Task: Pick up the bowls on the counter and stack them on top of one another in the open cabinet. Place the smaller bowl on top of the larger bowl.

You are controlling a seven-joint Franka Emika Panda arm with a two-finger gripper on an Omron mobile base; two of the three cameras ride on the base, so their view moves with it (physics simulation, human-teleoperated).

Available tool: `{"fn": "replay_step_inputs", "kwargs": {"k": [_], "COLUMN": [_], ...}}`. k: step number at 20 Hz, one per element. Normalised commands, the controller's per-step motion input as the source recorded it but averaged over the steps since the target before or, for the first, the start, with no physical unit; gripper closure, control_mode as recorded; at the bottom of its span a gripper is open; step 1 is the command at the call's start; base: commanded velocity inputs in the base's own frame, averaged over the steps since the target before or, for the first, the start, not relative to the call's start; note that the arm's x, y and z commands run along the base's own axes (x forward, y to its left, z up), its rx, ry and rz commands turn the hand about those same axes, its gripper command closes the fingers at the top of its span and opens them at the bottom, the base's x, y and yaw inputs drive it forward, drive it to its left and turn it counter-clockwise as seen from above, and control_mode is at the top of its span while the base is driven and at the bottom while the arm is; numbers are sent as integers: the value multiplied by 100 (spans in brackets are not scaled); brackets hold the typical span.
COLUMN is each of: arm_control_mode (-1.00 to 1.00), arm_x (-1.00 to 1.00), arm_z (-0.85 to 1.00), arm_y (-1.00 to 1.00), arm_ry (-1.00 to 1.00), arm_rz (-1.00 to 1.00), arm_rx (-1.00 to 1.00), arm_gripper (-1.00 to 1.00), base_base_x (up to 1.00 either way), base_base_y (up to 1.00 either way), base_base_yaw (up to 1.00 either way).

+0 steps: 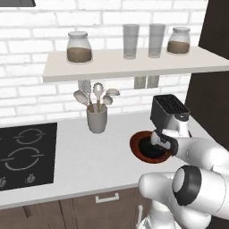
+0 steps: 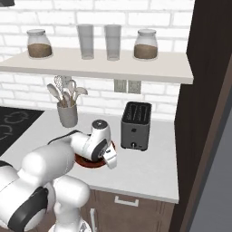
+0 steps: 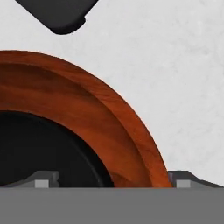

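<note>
Reddish-brown, the larger bowl point(image 3: 87, 113) is seen on the tabletop point(image 1: 89, 161) by the toaster point(image 2: 136, 124), the smaller black bowl point(image 3: 39, 148) nested inside. Its rim is straddled by the spread fingertips point(image 3: 43, 179) of the open gripper point(image 3: 111, 181).

Toaster point(image 2: 135, 125) – utensil cup point(image 1: 97, 118) – jars point(image 1: 79, 47)
</note>
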Motion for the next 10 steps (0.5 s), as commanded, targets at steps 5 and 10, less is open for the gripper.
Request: {"fn": "replay_step_inputs", "kwargs": {"k": [5,10], "arm_control_mode": [-100,-100], "arm_x": [5,0], "arm_z": [-20,6], "arm_y": [2,0], "arm_ry": [2,0], "arm_rz": [2,0], "arm_rx": [-2,0], "arm_gripper": [100,100], "base_base_x": [0,0], "base_base_y": [0,0], "base_base_yaw": [0,0]}}
